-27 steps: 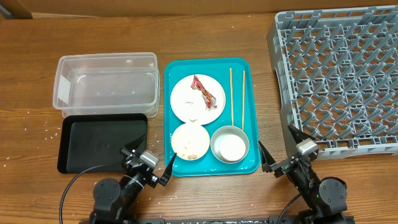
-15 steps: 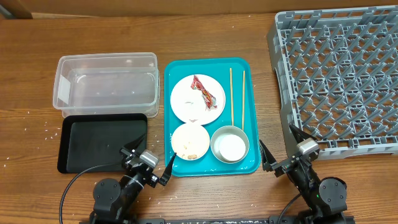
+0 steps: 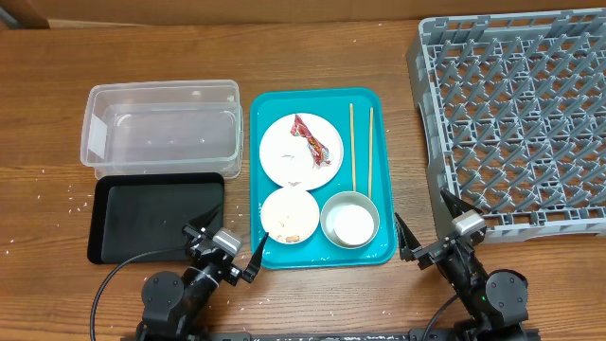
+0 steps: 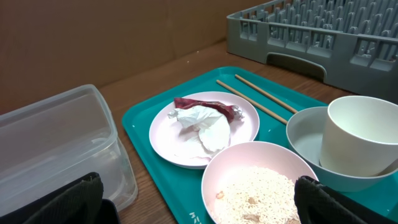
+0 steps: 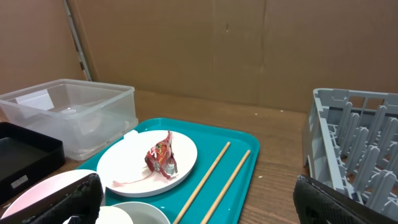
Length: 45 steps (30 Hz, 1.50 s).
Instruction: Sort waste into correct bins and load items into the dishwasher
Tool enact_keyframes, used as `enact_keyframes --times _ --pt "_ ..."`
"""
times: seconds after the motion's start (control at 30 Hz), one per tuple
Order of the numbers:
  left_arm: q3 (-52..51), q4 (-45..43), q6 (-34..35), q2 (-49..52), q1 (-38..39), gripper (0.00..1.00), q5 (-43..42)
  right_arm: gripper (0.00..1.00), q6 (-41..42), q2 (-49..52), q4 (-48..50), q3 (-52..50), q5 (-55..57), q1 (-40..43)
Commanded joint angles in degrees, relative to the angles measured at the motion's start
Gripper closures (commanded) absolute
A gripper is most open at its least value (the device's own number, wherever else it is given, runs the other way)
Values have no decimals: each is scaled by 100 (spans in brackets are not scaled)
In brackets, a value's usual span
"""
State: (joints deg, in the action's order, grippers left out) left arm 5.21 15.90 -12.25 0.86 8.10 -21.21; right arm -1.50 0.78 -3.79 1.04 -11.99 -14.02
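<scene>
Wrapper (image 3: 314,139) rests on plate (image 3: 277,152); left hand (image 3: 226,238) and right hand (image 3: 422,222) gape wide, empty.

A crinkled red-and-white snack wrapper (image 5: 160,155) sits on the round white plate (image 5: 124,165), thin wooden chopsticks (image 5: 204,177) just beside, on the teal plastic tray (image 5: 239,138).

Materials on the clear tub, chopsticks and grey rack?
Clear tub: glossy transparent plastic; the table shows through its walls. Chopsticks: pale, matte, probably wood or bamboo, judging by colour. Grey rack: moulded plastic by the look, matte lattice with upright pegs.
</scene>
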Motion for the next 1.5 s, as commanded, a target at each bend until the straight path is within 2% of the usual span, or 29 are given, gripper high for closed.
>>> enact_keyframes --times 0.0,0.4,0.5,0.7,0.77,0.8,0.9,1.0,1.17,1.33,1.47 --pt "-15 11 -61 -50 -57 0 79 0 -4 -48 11 -55 52 -39" --pt "-15 11 -81 -50 -57 0 98 0 -4 -48 11 -55 52 -39" --pt "-15 11 -444 -50 -57 0 588 0 -7 -48 13 -55 68 -39" --pt "-15 -2 -452 -50 -57 0 789 0 0 -48 9 -55 127 -42" --pt "-15 -85 -417 -50 -55 0 549 0 4 -48 9 -55 83 -44" --pt "-15 -195 -345 -50 -52 0 -57 0 7 -48 39 -55 42 -44" --pt "-15 -546 -363 -50 -52 0 -859 0 20 -48 72 -55 -92 -50" --pt "-15 -1104 -348 -50 -52 0 -1189 0 24 -48 48 44 -472 -50" --pt "164 -1742 417 -50 -59 0 -874 0 343 -2 -201 627 -542 -48" --pt "710 -1591 1716 448 -59 0 -896 0 367 649 -1779 2264 -343 -48" --pt "1329 -1569 2199 1346 -59 0 -1390 0 365 1650 -3021 3580 -20 -48"
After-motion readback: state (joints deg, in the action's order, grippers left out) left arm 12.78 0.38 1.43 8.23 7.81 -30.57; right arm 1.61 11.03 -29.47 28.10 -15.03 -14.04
